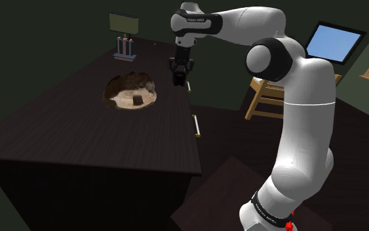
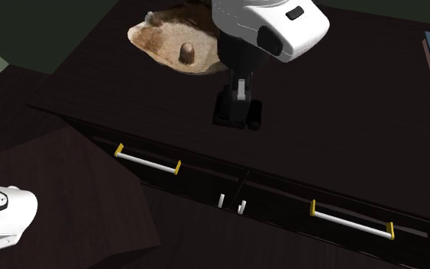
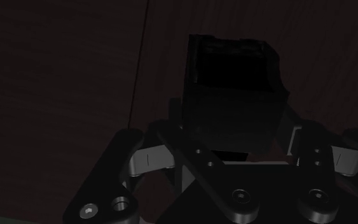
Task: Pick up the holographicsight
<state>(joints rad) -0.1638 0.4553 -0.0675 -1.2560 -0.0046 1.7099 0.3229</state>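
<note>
The boxy black holographic sight sits in the black two-finger claw, whose fingers press against its two sides, clamped on it rather than standing open. The sight's longer side runs crosswise to the line between the fingers. One end has a darker, window-like recess, but the light is too dim to tell front from back.

From the shoulder view the claw hangs straight down from the white arm, low over the dark wooden tabletop and close to its drawer-side edge. In the second exterior view the claw is right at the surface, and I cannot tell whether the sight touches the wood or hangs just above it.

A brown, rock-like hollow bowl with a small dark lump inside lies nearby on the tabletop, apart from the claw. A small blue-based stand is at the far edge. Below the near edge run white drawer handles with yellow ends. A wooden chair stands beyond the arm.
</note>
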